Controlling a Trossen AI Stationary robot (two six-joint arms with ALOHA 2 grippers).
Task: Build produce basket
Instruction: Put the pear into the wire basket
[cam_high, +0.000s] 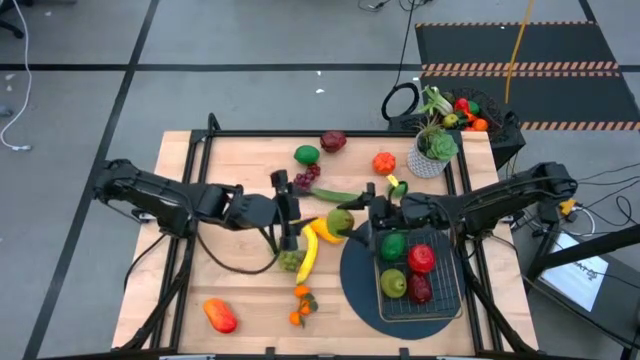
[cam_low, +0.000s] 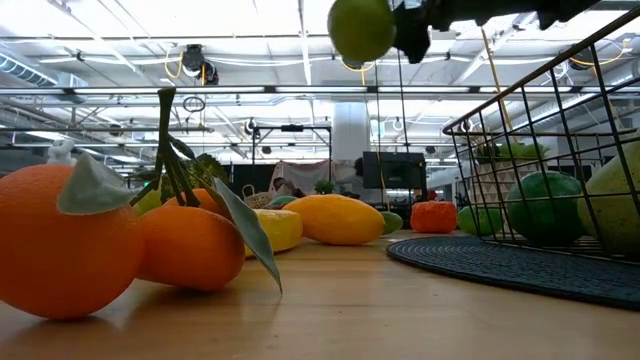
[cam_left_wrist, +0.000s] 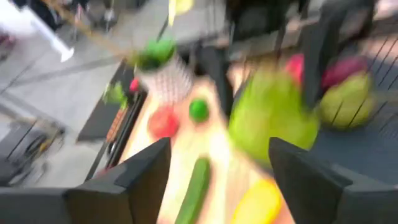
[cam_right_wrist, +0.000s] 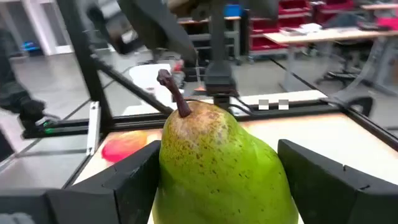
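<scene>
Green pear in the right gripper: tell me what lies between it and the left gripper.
High view: the yellow banana's upper end and another yellow fruit lie between green pear, held by right gripper, and left gripper.

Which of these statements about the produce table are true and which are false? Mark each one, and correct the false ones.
1. The right gripper holds a green pear between its fingers. True.
2. The wire basket is empty. False: it already holds green and red fruit.
3. The basket sits on a dark round mat. True.
4. The cucumber lies inside the basket. False: it lies on the wooden table, outside the basket.
5. The left gripper is clamped on the banana. False: its fingers stand open and hold nothing.
6. A potted plant stands near the table's far right corner. True.
</scene>
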